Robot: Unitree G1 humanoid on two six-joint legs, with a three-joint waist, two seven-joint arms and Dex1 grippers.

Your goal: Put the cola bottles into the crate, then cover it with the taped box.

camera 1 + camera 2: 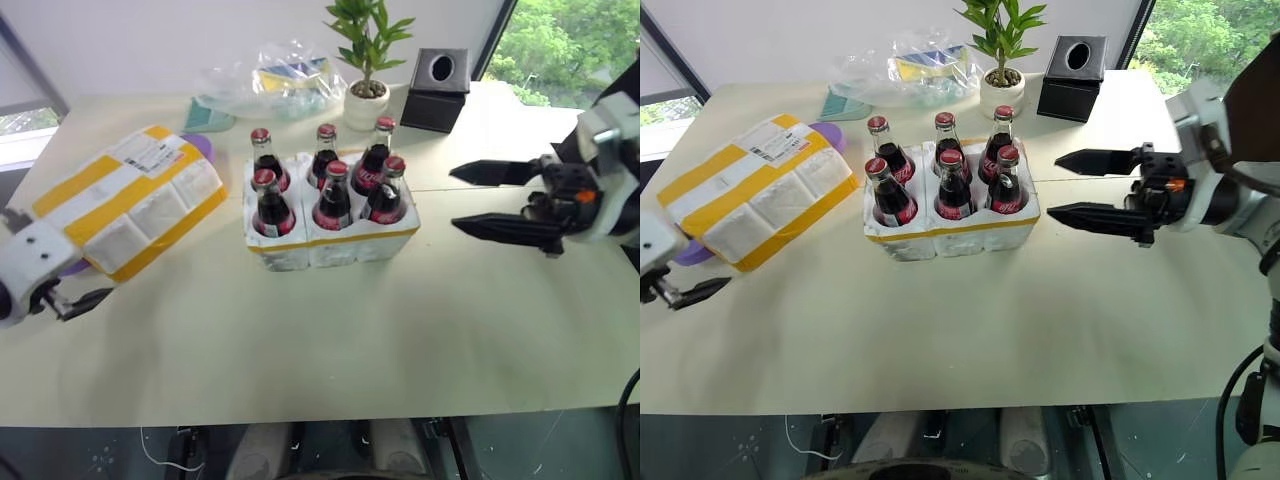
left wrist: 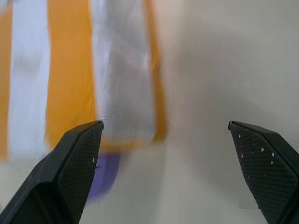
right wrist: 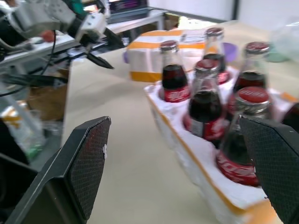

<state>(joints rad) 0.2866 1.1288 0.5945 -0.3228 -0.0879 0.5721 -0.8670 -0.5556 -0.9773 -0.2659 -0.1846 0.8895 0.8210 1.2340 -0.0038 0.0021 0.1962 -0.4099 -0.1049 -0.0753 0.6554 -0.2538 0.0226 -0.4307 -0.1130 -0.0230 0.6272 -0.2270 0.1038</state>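
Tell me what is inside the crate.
Six cola bottles stand upright in the crate, one per well, in two rows of three. Necks, red caps and labels show above the foam; the bottle bases and the well bottoms are hidden.

Red-capped dark cola bottles (image 1: 330, 190); white crate (image 1: 330, 240); yellow-striped taped box (image 1: 130, 200).

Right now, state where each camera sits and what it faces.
Head stereo pair: looks down over the table at the crate of cola bottles, the taped box, both grippers.
Left wrist: behind the open left gripper, facing the taped box.
Right wrist: behind the open right gripper, facing the crate; the left gripper and taped box show beyond.
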